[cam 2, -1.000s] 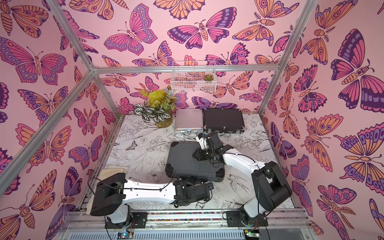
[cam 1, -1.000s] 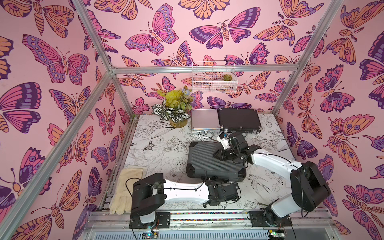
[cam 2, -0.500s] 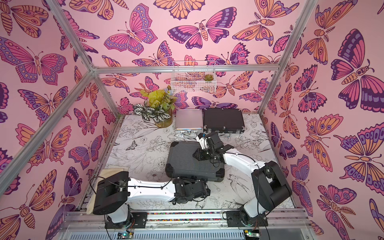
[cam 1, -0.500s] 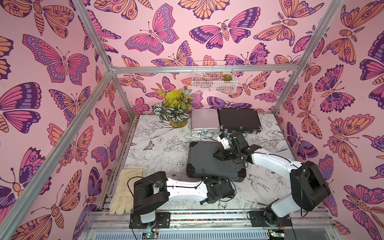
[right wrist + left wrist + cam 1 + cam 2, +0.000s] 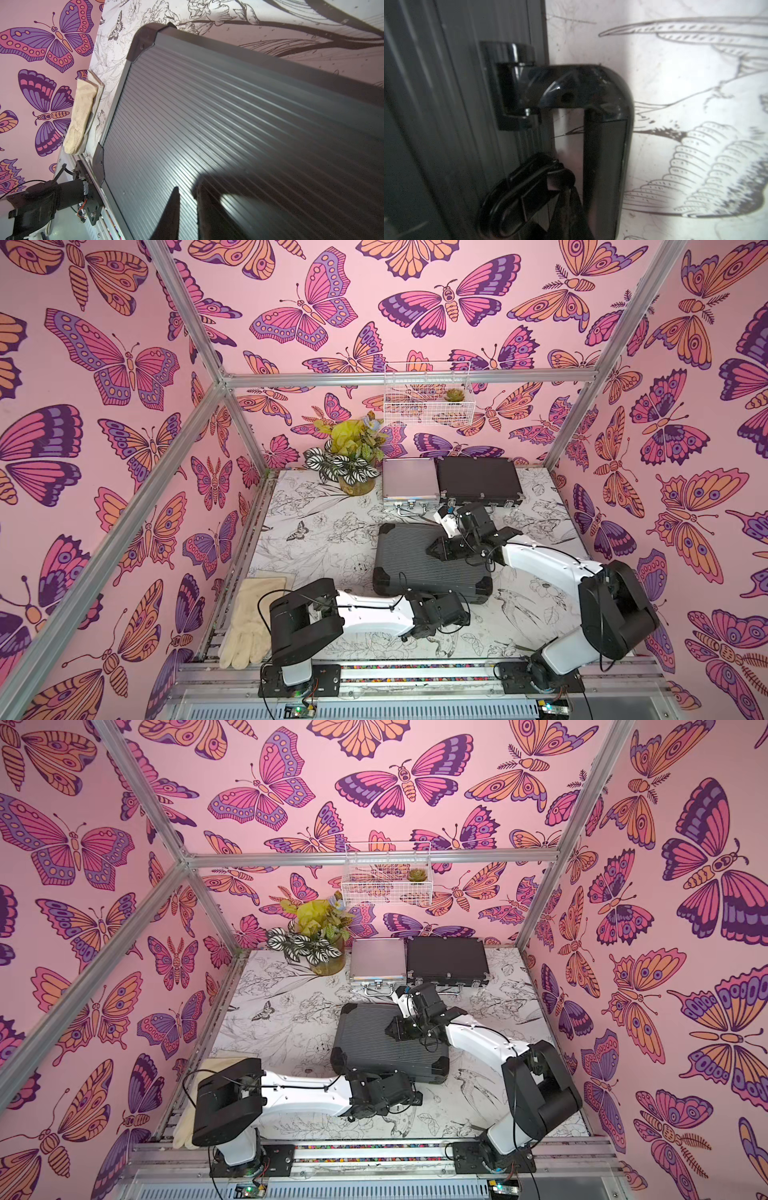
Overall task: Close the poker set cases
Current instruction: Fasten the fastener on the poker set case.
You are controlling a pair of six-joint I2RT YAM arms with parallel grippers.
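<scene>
All three poker set cases lie with lids down. The large ribbed dark-grey case point(image 5: 407, 560) point(image 5: 365, 1040) point(image 5: 228, 114) sits mid-table. The small silver case point(image 5: 409, 481) point(image 5: 376, 961) and the flat black case point(image 5: 478, 479) point(image 5: 444, 959) stand side by side at the back. My right gripper point(image 5: 430, 549) point(image 5: 388, 1029) point(image 5: 187, 189) rests tips-down on the grey lid, all but shut, holding nothing. My left gripper point(image 5: 465, 610) point(image 5: 415, 1096) point(image 5: 566, 207) is shut, low at the grey case's front edge. Its tips lie between the case's black handle point(image 5: 606, 145) and a black latch point(image 5: 517, 197).
A potted plant point(image 5: 353, 460) stands at the back left beside the silver case. A cream glove point(image 5: 249, 622) point(image 5: 81, 116) lies at the front left by the rail. A white wire basket point(image 5: 428, 400) hangs on the back wall.
My left gripper has crept slightly closer to the grey case's front edge. The right arm and all three cases have stayed put.
</scene>
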